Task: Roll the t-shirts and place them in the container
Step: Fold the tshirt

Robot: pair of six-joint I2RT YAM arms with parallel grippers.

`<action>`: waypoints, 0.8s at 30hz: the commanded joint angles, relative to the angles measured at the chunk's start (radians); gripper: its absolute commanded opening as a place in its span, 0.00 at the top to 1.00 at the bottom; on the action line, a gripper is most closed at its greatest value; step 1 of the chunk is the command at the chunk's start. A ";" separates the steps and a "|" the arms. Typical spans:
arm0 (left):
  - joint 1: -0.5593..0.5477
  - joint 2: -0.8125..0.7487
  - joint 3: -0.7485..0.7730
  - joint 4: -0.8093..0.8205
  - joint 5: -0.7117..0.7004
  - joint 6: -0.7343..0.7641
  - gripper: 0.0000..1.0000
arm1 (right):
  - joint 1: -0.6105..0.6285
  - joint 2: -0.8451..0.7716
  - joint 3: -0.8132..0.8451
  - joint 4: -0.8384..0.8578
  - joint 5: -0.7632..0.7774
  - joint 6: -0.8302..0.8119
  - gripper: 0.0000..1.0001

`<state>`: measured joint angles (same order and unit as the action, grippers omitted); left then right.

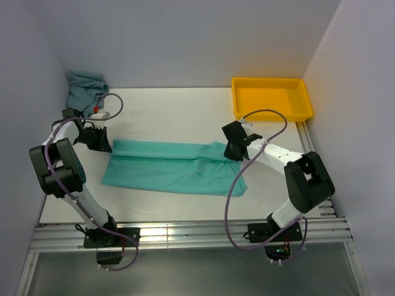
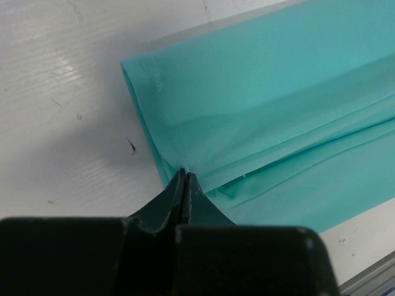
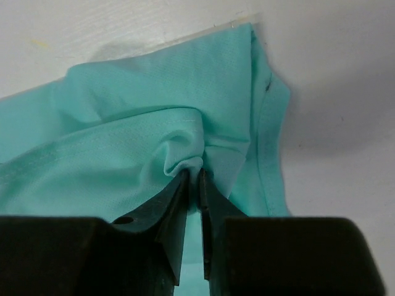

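The mint-turquoise t-shirt [image 1: 166, 168] lies on the white table, folded into a long band running left to right. My left gripper [image 1: 106, 145] is at its far-left corner; in the left wrist view the gripper [image 2: 184, 174] is shut, tips pinching the folded edge of the shirt [image 2: 265, 105]. My right gripper [image 1: 229, 151] is at the band's right end; in the right wrist view the gripper [image 3: 193, 172] holds a puckered fold of the shirt [image 3: 123, 129] between nearly closed tips. The duller grey-teal t-shirt [image 1: 85, 88] lies crumpled in the far-left corner.
A yellow plastic tray [image 1: 271, 98] stands at the far right. A small white object with a red top [image 1: 100, 111] lies near the left arm. Walls close in the left, back and right sides. Metal rails [image 1: 185, 234] run along the near edge.
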<state>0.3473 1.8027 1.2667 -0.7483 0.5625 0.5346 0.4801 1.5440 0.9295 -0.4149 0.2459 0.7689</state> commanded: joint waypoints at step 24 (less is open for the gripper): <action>-0.005 0.044 0.135 -0.048 0.036 -0.073 1.00 | 0.291 0.095 0.140 0.031 0.027 0.081 0.76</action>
<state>0.3470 1.8454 1.3487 -0.7784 0.5755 0.4843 0.7502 1.5761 1.0149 -0.4248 0.2794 0.8436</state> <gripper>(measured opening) 0.013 0.241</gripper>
